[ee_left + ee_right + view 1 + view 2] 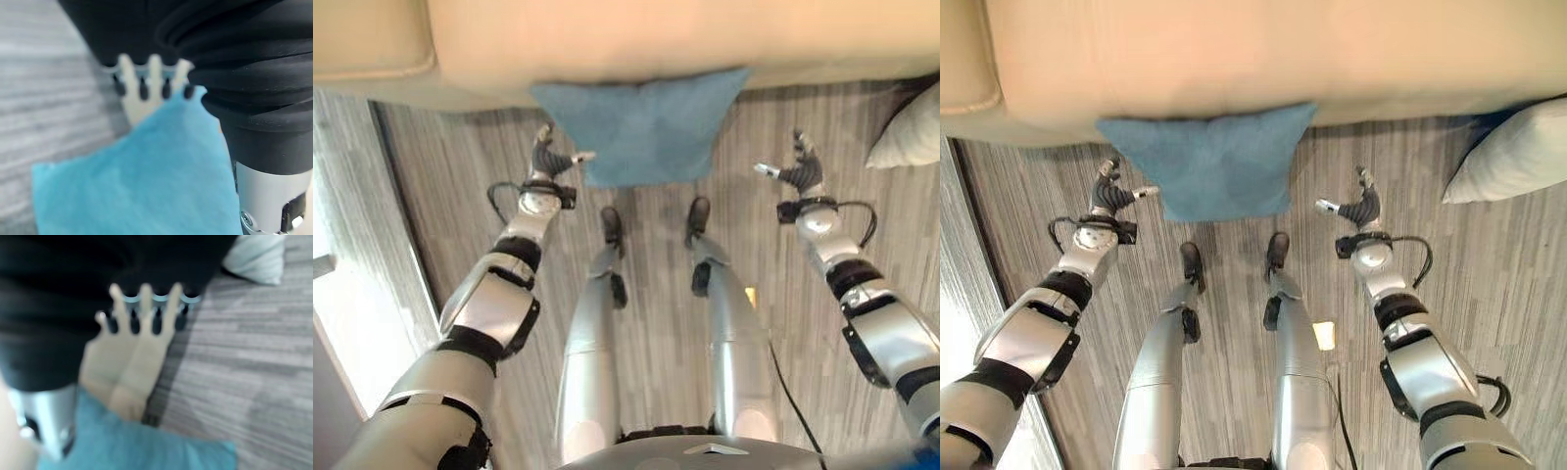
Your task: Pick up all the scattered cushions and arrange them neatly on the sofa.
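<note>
Left eye view, square blue fabric cushion (641, 122), wood-grain floor (460, 166)

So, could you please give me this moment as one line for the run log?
left hand: open, beside blue cushion | right hand: open, apart from it | blue cushion: floor, against sofa | white cushion: floor, robot's right

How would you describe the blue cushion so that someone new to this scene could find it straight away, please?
Start at the beige sofa along the far side of the grey wood-look floor. The blue cushion lies on the floor against the sofa's front edge, between the left hand and the right hand. Its only neighbour, the pale cushion, lies off to the right and is whitish, not blue.
</note>
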